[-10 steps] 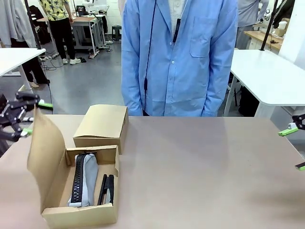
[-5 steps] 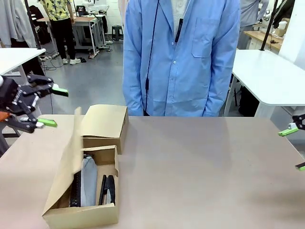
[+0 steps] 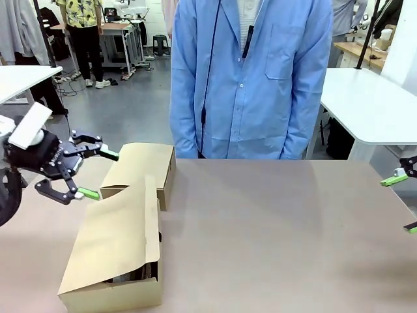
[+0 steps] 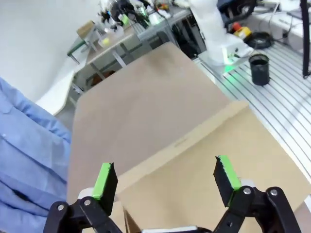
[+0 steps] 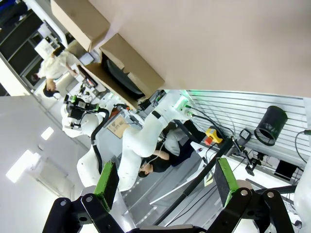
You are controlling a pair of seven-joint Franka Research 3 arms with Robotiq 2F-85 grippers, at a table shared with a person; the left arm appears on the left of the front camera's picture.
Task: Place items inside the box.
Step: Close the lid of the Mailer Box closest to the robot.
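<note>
The fingers of the left gripper (image 3: 94,173) are spread and grasp nothing; they are seen poised at the hinge end of the lid flap (image 3: 120,228), one pad (image 3: 109,154) above it and one (image 3: 88,193) beside it. The flap lies lowered over the box (image 3: 111,292), with a dark gap left at the near end, so the items are judged to be inside and the closing step to be in hand. A downward press and a tuck of the tab would be called for next. The smaller box (image 3: 140,168) stands just behind, touching or nearly so, and could be nudged. The right gripper (image 3: 405,199) is held released at the bench (image 3: 280,228) edge, well apart. A person (image 3: 251,78) stands at the far side.
</note>
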